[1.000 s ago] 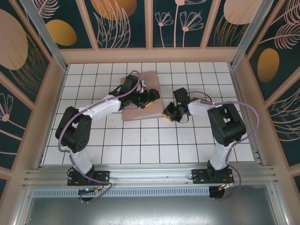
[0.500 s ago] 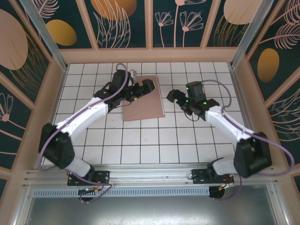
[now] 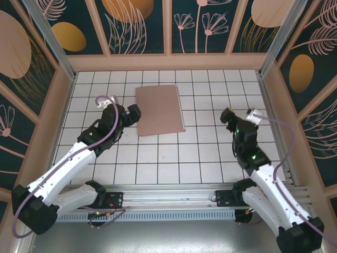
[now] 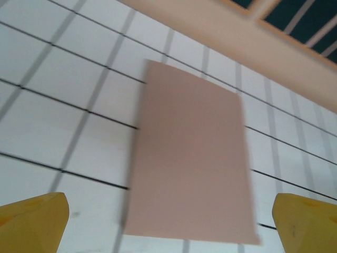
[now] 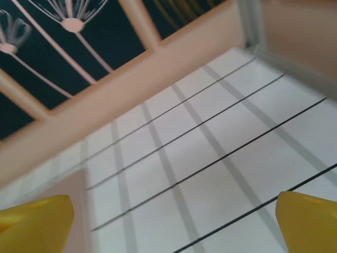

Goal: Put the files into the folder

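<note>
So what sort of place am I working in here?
Looks like a purpose-built robot test cell: a white grid-lined tabletop, walled in by teal panels printed with plants, and an aluminium mounting rail along the near edge.

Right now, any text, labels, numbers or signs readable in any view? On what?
No readable text in these views.
folder: plain pinkish-brown card, lying closed, no print or label on the face that shows.
wall panels: drawn plants and orange discs, no letters.
table: white squares with dark grid lines, no numbers or marks.
</note>
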Controlling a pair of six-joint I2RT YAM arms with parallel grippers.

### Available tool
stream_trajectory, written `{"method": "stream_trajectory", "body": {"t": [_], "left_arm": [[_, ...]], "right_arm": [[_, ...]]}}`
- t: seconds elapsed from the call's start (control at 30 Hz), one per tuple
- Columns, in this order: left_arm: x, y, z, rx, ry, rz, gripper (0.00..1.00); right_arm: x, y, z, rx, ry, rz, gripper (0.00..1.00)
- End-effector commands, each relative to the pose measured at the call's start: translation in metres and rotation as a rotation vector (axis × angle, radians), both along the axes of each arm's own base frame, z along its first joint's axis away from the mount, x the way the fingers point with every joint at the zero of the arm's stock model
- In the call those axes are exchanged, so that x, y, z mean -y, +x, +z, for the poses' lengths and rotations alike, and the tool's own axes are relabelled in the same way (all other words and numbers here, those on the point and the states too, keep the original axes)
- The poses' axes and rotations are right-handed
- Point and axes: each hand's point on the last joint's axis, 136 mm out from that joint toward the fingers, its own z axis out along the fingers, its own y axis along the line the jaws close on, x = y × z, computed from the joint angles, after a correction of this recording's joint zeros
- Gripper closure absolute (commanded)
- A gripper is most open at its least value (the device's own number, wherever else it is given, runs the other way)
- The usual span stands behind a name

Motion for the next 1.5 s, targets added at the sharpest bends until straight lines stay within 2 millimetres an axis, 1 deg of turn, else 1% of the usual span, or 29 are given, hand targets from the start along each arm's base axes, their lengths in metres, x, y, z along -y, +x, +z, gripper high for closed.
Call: {"method": "stream_trajectory", "body": {"t": [0.0,0.07,0.13,0.2,0.27,0.33,0.37,0.47,0.63,0.73,0.83,0.93,1.0,1.03,1.1,1.13,1.2,1.27,1.33,1.4,1.43,1.47], "left_arm": [[-0.039,-0.004,-0.011,0.023,0.159,0.146,0.01],[-0.046,-0.006,-0.018,0.012,0.206,0.159,0.01],[-0.047,-0.005,-0.022,0.014,0.243,0.145,0.01],[-0.050,-0.006,-0.025,0.020,0.268,0.152,0.01],[-0.055,-0.007,-0.027,0.039,0.285,0.168,0.01],[-0.059,-0.009,-0.027,0.058,0.290,0.180,0.01],[-0.060,-0.009,-0.026,0.069,0.291,0.186,0.01],[-0.062,-0.010,-0.029,0.073,0.308,0.182,0.01],[-0.060,-0.009,-0.038,0.052,0.335,0.158,0.01],[-0.059,-0.009,-0.042,0.044,0.340,0.153,0.01],[-0.060,-0.009,-0.045,0.051,0.345,0.155,0.01],[-0.061,-0.010,-0.048,0.056,0.350,0.152,0.01],[-0.061,-0.010,-0.050,0.059,0.360,0.149,0.01],[-0.061,-0.009,-0.050,0.065,0.366,0.145,0.01],[-0.061,-0.007,-0.046,0.083,0.382,0.138,0.01],[-0.060,-0.006,-0.044,0.097,0.390,0.135,0.01],[-0.062,-0.002,-0.035,0.139,0.409,0.145,0.01],[-0.068,0.001,-0.028,0.181,0.443,0.169,0.01],[-0.081,0.008,-0.025,0.204,0.457,0.187,0.01],[-0.096,0.020,-0.033,0.194,0.426,0.174,0.01],[-0.105,0.023,-0.036,0.197,0.436,0.183,0.01],[-0.109,0.026,-0.040,0.203,0.468,0.175,0.01]], "right_arm": [[0.035,-0.007,0.002,0.138,-0.233,-0.129,0.01],[0.038,-0.004,-0.019,0.104,-0.256,-0.102,0.01],[0.041,-0.002,-0.034,0.073,-0.273,-0.090,0.01],[0.044,-0.001,-0.047,0.071,-0.278,-0.077,0.01],[0.048,0.002,-0.059,0.068,-0.239,-0.066,0.01],[0.051,0.004,-0.066,0.078,-0.221,-0.061,0.01],[0.053,0.006,-0.067,0.080,-0.217,-0.060,0.01],[0.056,0.015,-0.061,0.130,-0.207,-0.043,0.01],[0.055,0.027,-0.050,0.228,-0.191,0.008,0.01],[0.052,0.036,-0.047,0.261,-0.188,0.032,0.01],[0.054,0.046,-0.048,0.248,-0.214,0.041,0.01],[0.056,0.045,-0.055,0.270,-0.208,0.042,0.01],[0.053,0.047,-0.062,0.272,-0.215,0.065,0.01],[0.052,0.047,-0.060,0.285,-0.217,0.067,0.01],[0.053,0.050,-0.067,0.240,-0.210,0.062,0.01],[0.053,0.051,-0.064,0.257,-0.214,0.061,0.01],[0.054,0.052,-0.066,0.245,-0.214,0.056,0.01],[0.055,0.055,-0.066,0.239,-0.225,0.039,0.01],[0.057,0.061,-0.071,0.199,-0.240,0.003,0.01],[0.055,0.068,-0.075,0.167,-0.250,0.001,0.01],[0.054,0.072,-0.076,0.153,-0.257,0.006,0.01],[0.053,0.076,-0.077,0.141,-0.263,0.009,0.01]]}}
